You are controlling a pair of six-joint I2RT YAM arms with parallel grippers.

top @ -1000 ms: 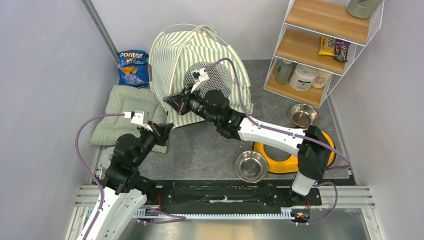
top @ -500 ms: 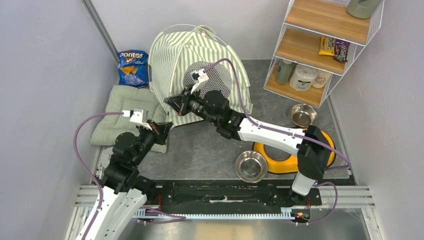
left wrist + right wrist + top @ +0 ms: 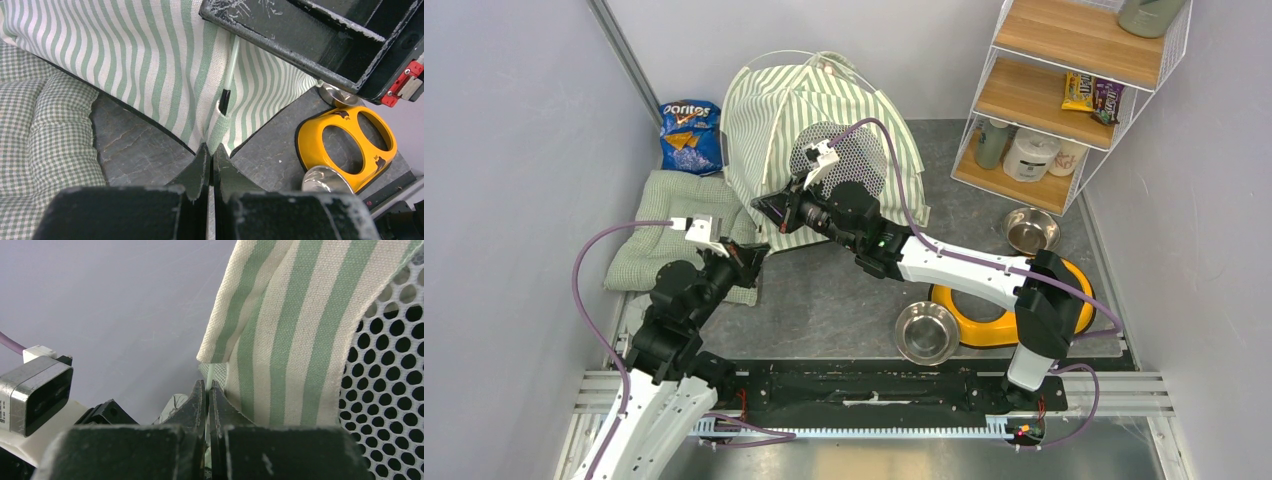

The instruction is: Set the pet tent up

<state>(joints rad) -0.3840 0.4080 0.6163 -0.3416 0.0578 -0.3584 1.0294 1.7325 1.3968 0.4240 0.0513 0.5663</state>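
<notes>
While both arms reach in, the dark grey slate-look floor (image 3: 824,300) sits boxed by pale grey walls (image 3: 514,150), with a wire shelf (image 3: 1044,40) back right and a quilted cushion (image 3: 659,220) far left. The pet tent (image 3: 774,110) stands back centre, domed, green-and-white striped, its white mesh panel (image 3: 859,155) facing front. The right gripper (image 3: 760,204) is clamped on its thin pole (image 3: 211,371). The left gripper (image 3: 758,251) has its fingers pressed together, tips at the corner pocket (image 3: 219,131); cloth caught or not, can't tell.
</notes>
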